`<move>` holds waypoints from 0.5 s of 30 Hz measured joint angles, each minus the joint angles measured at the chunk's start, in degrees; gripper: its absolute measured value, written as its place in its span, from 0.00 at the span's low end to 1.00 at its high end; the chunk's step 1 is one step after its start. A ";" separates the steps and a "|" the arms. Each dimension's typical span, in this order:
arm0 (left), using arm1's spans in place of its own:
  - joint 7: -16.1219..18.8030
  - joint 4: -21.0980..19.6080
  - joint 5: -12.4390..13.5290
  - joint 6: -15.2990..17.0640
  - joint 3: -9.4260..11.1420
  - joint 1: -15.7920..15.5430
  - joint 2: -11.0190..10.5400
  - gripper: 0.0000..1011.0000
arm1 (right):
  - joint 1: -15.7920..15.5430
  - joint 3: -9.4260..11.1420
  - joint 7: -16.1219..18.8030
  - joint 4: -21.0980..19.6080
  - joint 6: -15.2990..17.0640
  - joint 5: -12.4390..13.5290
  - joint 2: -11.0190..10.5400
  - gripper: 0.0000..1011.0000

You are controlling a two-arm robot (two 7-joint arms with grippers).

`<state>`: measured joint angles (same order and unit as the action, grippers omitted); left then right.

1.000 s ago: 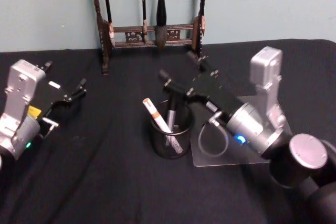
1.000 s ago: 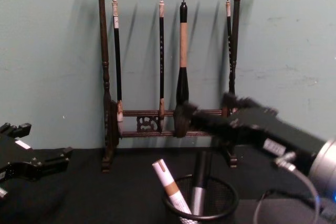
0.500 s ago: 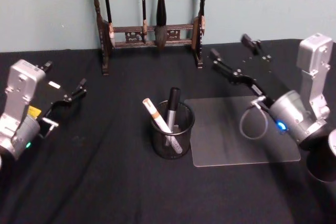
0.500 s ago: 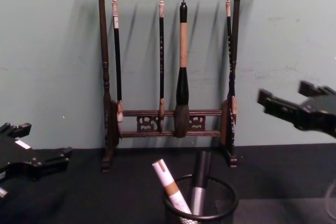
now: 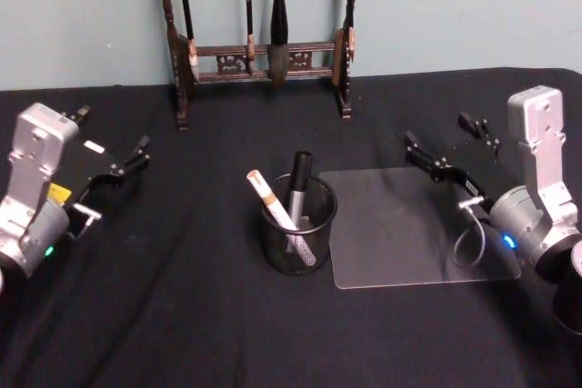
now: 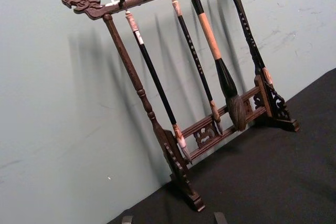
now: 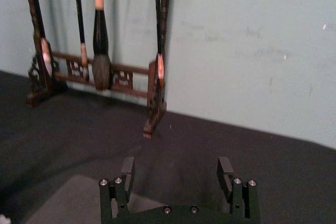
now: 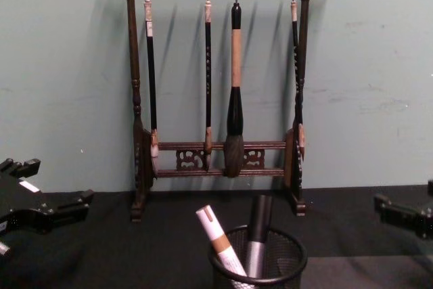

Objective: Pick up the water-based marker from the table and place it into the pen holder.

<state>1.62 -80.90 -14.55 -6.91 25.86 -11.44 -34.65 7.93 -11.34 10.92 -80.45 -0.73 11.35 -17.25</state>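
Pen holder (image 5: 298, 224): round black wire-mesh cup with a solid rim, upright on the black table (image 5: 182, 315), between the two grippers and well apart from both. It stands just to the left of the clear mat (image 5: 409, 233), its wall close by the mat's edge.

Water-based marker (image 5: 297, 190): dark barrel with a silver lower part, standing in the pen holder, tilted slightly, its cap end above the rim. Seen from the chest camera it rises beside the other pen (image 8: 258, 231).

White pen (image 5: 270, 200): white body with an orange-brown band, also in the pen holder, leaning toward the left gripper's side and touching or nearly touching the marker low in the cup.

Right gripper (image 5: 452, 145): over the far right part of the clear mat, well to the right of the pen holder. Jaws spread wide, nothing between them; the right wrist camera shows both fingers (image 7: 127, 167) parted with bare table between.

Left gripper (image 5: 114, 147): at the table's left side, well clear of the pen holder. Jaws apart, holding nothing.

Brush rack (image 5: 264, 52): dark wooden frame with carved dragon ends, at the table's far edge against the wall, beyond both grippers. Four brushes (image 8: 235, 99) hang from its top bar.
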 joint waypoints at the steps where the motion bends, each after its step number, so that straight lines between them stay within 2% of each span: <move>1: 0.00 0.00 0.00 0.00 0.00 0.00 0.00 0.99 | 0.00 0.00 0.00 0.00 0.00 0.00 0.00 0.99; 5: 0.00 0.00 0.00 0.00 0.00 0.01 0.00 0.99 | 0.01 0.00 -0.01 0.91 1.36 -1.11 0.34 0.99; 15: 0.00 0.00 0.00 0.00 0.00 0.00 0.00 0.99 | 0.03 0.00 -0.01 0.71 1.19 -0.99 0.25 0.99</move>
<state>1.62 -80.90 -14.55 -6.91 25.86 -11.43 -34.65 7.96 -11.33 10.91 -79.74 0.45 10.36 -17.00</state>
